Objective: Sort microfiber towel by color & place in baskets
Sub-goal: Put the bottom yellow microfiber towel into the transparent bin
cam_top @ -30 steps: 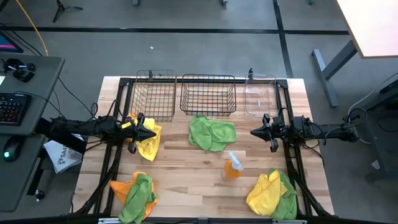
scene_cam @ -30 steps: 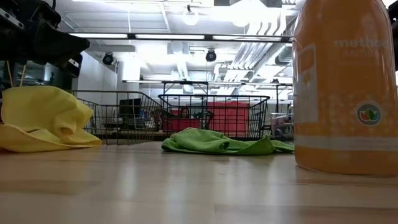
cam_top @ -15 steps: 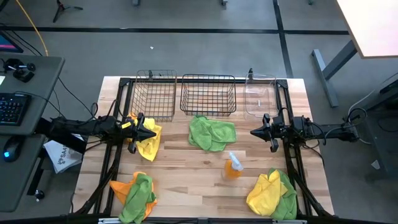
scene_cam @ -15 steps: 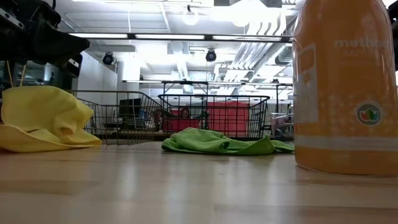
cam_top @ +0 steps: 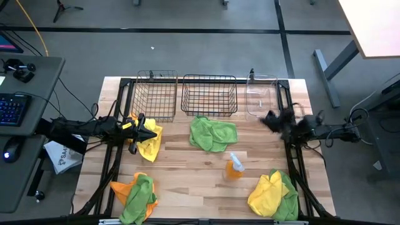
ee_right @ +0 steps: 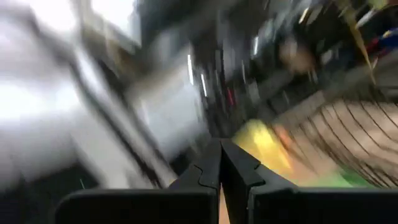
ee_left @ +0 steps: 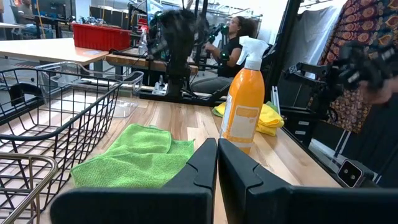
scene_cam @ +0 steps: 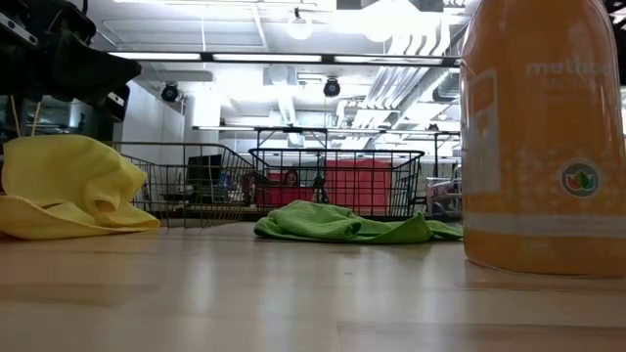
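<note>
Microfiber towels lie in several spots on the table. A yellow towel (cam_top: pixel 149 144) is at the left, and a lime green towel (cam_top: pixel 212 134) lies in the middle in front of the baskets. An orange and green heap (cam_top: pixel 134 192) is near left, a yellow and green heap (cam_top: pixel 273 195) near right. My left gripper (cam_top: pixel 154 132) is shut and hovers well above the yellow towel (scene_cam: pixel 68 186). My right gripper (cam_top: pixel 267 119), blurred, is shut in the air near the clear bin (cam_top: pixel 261 97). Two black wire baskets (cam_top: pixel 155 95) (cam_top: pixel 209 95) stand at the far edge.
An orange spray bottle (cam_top: pixel 234 166) stands right of the table's middle, between the green towel and the near-right heap. Bare wood lies between the heaps along the near edge. A person (ee_left: pixel 233 37) sits beyond the table's right side.
My right gripper has swung away from where it pointed at the table's middle. It has moved toward the far edge and the clear bin, turning as it went, fast enough to blur. The left arm and all towels have kept still.
</note>
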You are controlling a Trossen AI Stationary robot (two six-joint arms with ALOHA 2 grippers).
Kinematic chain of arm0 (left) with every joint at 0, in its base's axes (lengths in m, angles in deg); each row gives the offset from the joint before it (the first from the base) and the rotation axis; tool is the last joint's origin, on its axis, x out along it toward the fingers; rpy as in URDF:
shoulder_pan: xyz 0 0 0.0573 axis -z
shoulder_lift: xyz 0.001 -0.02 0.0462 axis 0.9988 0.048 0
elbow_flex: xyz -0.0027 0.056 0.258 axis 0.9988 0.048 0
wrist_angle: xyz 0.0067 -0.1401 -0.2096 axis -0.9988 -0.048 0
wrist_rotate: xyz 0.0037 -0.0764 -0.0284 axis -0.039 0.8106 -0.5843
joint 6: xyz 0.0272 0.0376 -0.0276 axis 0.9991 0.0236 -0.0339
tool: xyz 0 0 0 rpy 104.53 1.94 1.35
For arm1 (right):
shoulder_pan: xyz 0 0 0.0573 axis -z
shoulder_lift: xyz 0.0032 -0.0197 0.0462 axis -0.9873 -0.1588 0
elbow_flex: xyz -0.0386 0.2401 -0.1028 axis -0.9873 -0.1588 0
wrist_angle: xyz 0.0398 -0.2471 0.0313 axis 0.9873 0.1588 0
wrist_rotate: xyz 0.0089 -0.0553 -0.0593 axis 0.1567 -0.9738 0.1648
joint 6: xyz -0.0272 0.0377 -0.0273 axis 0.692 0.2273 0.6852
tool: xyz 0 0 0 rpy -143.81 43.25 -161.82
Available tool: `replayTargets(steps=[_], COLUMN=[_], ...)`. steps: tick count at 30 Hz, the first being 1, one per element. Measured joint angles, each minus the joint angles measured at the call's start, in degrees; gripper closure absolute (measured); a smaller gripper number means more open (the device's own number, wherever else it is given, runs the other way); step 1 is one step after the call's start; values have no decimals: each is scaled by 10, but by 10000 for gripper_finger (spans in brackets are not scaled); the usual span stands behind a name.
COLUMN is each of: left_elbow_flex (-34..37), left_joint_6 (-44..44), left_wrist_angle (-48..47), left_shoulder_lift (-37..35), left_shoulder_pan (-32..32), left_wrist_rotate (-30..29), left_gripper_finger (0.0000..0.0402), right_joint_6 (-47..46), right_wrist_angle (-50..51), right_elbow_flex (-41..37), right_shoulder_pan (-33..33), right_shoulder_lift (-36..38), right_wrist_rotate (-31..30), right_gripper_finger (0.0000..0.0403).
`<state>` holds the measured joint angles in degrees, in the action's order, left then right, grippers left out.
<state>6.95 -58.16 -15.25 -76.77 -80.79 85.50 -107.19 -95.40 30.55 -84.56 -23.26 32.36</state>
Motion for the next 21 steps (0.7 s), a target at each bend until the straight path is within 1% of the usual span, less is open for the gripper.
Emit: replayTargets(steps=[1, 2, 4, 5, 6, 7, 9, 11, 14, 16, 17, 19, 21], left_elbow_flex=[0, 0, 0, 0, 0, 0, 0, 0, 0, 0, 0, 0, 0], left_joint_6=[0, 0, 0, 0, 0, 0, 0, 0, 0, 0, 0, 0, 0], left_wrist_angle=[0, 0, 0, 0, 0, 0, 0, 0, 0, 0, 0, 0, 0], left_shoulder_lift=[0, 0, 0, 0, 0, 0, 0, 0, 0, 0, 0, 0, 0], left_shoulder_pan=[0, 0, 0, 0, 0, 0, 0, 0, 0, 0, 0, 0, 0], left_wrist_rotate=[0, 0, 0, 0, 0, 0, 0, 0, 0, 0, 0, 0, 0], left_gripper_finger=[398, 398, 398, 398, 398, 398, 398, 398, 398, 398, 398, 398, 398], right_joint_6=[-10, -12, -43, -61, -73, -77, -63, -46, -75, -124, -158, -239, -316], right_wrist_angle=[-37, -76, -155, -173, -173, -150, -52, 113, 389, 561, 630, 738, 803], right_elbow_flex=[0, 0, 3, 16, 35, 64, 139, 236, 391, 480, 516, 569, 598], right_shoulder_pan=[1, 1, -4, -10, -21, -36, -70, -101, -142, -174, -191, -229, -272], right_shoulder_lift=[-2, -7, -29, -46, -66, -92, -153, -228, -350, -436, -476, -552, -616], right_wrist_rotate=[-16, -10, 52, 88, 121, 139, 142, 131, 122, 122, 125, 150, 204], right_gripper_finger=[402, 402, 402, 402, 402, 402, 401, 396, 378, 359, 348, 323, 296])
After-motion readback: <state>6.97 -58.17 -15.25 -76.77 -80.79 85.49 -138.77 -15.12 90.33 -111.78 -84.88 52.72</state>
